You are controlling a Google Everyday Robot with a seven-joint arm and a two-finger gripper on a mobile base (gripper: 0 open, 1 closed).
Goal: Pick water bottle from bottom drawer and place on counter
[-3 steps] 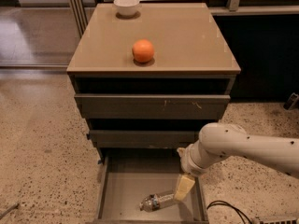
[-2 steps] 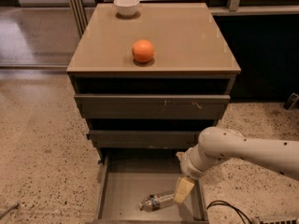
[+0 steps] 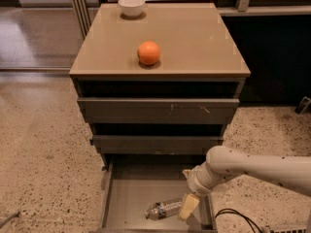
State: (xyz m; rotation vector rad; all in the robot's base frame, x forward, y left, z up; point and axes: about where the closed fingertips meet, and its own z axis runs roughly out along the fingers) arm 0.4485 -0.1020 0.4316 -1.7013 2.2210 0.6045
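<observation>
The water bottle (image 3: pixel 163 210) lies on its side on the grey floor of the open bottom drawer (image 3: pixel 127 198), cap pointing left, near the drawer's front. My gripper (image 3: pixel 188 206) reaches down into the drawer from the right on a white arm (image 3: pixel 252 168) and sits at the bottle's right end, touching or nearly touching it. The tan counter (image 3: pixel 194 38) tops the cabinet above.
An orange (image 3: pixel 148 53) sits mid-counter and a white bowl (image 3: pixel 131 6) at its back left. Two shallower grey drawers (image 3: pixel 158 110) stick out slightly above the bottom one. A black cable (image 3: pixel 233 213) lies on the speckled floor at the right.
My gripper has lowered, closer to the bottle's right end. The bottle has not moved.
</observation>
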